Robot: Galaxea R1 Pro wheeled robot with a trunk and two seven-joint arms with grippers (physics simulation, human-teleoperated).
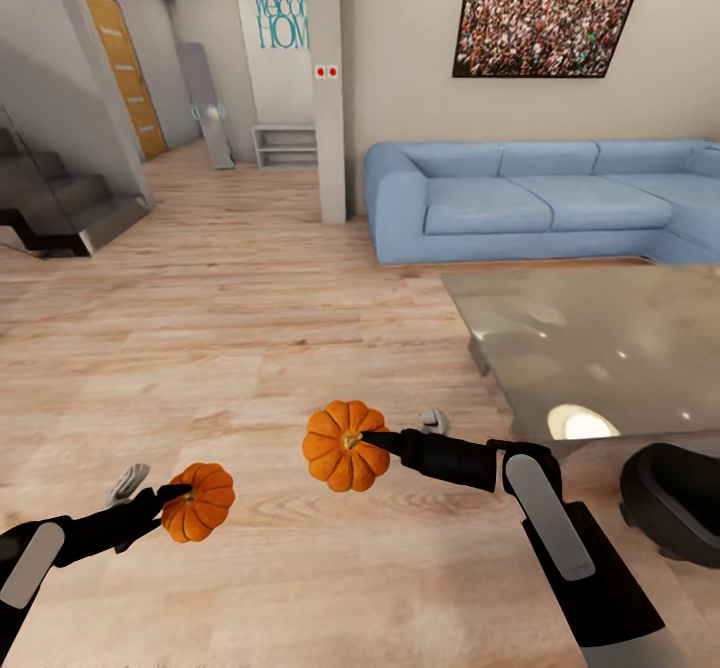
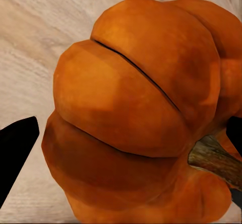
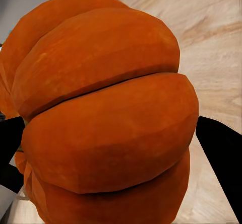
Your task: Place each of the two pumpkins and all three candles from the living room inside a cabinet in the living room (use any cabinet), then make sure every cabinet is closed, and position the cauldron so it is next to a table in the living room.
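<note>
Left to right: the left gripper (image 1: 178, 494) holds one pumpkin (image 1: 198, 502) between its fingers (image 2: 15, 148), above the wooden floor (image 1: 200, 348). The right gripper (image 1: 372, 440) holds the second pumpkin (image 1: 346, 445), carried higher and nearer the glossy grey table (image 1: 600, 338), which lies to the right with a dark round vessel (image 1: 672, 500) beside its near corner. Behind stands a blue sofa (image 1: 540, 198). Both loads are secured; no cabinet is visible, so the base must probably turn. Wall lettering (image 1: 278, 18) reads "Welcome HOM", cut off.
</note>
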